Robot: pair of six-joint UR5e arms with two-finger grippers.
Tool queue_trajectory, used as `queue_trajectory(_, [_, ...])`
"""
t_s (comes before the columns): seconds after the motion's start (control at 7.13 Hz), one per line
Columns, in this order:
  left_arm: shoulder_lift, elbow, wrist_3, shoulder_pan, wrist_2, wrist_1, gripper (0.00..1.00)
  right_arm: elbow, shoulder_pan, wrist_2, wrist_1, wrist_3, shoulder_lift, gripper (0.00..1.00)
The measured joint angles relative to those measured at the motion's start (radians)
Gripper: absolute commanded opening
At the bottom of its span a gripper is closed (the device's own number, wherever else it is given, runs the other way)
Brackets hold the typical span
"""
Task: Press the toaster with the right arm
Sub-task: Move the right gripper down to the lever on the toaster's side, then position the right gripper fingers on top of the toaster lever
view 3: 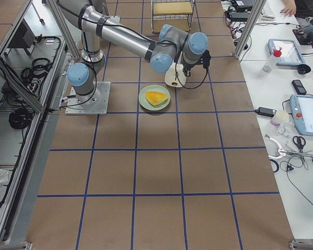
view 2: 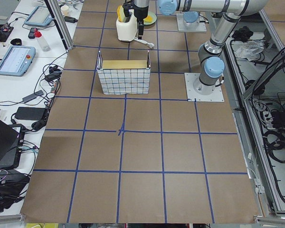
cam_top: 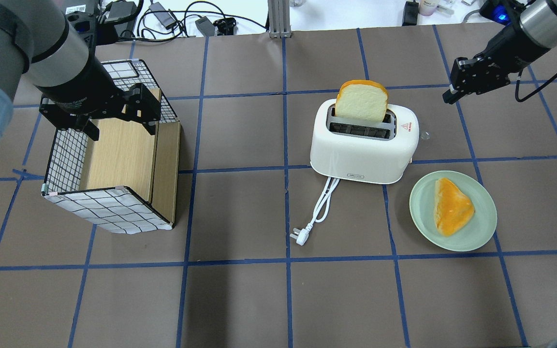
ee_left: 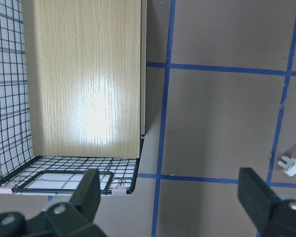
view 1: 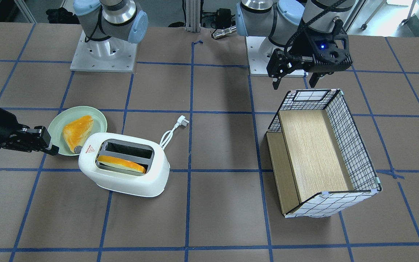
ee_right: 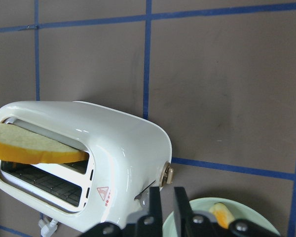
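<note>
The white two-slot toaster (view 1: 122, 178) stands on the table with an orange-crusted bread slice (view 1: 122, 163) in one slot. It also shows in the overhead view (cam_top: 360, 150) and the right wrist view (ee_right: 123, 148). Its small round knob (ee_right: 168, 174) is on the end facing my right gripper. My right gripper (view 1: 51, 148) is shut and empty, a short way off that end, not touching, clear of the plate. In the overhead view it (cam_top: 450, 95) hangs right of the toaster. My left gripper (view 1: 294, 83) is open and empty above the basket's end.
A pale green plate (view 1: 58, 123) with a bread piece (view 1: 78, 133) lies beside the toaster, off to one side of my right gripper. The white cord and plug (view 1: 175, 127) trail from the toaster. A wire basket (view 1: 351, 138) with a wooden inner panel stands under the left arm.
</note>
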Motion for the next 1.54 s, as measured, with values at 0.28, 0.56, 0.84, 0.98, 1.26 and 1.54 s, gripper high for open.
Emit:
queue_trajectory(0.28, [-0.001, 0.0, 0.0, 0.0, 0.0, 0.0, 1.0, 0.039, -0.017, 0.019, 0.001, -0.001, 0.001, 0.07])
queue_trajectory(0.56, [-0.001, 0.0, 0.0, 0.0, 0.0, 0.0, 1.0, 0.075, -0.021, 0.08, 0.005, -0.002, 0.0, 0.06])
queue_trajectory(0.84, [0.0, 0.0, 0.0, 0.0, 0.0, 0.0, 1.0, 0.098, -0.022, 0.125, 0.004, -0.002, 0.0, 0.06])
queue_trajectory(0.98, [0.0, 0.0, 0.0, 0.0, 0.0, 0.0, 1.0, 0.102, -0.022, 0.124, 0.003, -0.004, 0.0, 0.06])
queue_trajectory(1.26, [0.0, 0.0, 0.0, 0.0, 0.0, 0.0, 1.0, 0.105, -0.022, 0.106, 0.003, -0.004, 0.001, 0.07])
queue_trajectory(1.54, [0.0, 0.0, 0.0, 0.0, 0.0, 0.0, 1.0, 0.107, -0.022, 0.087, 0.004, -0.006, 0.001, 0.07])
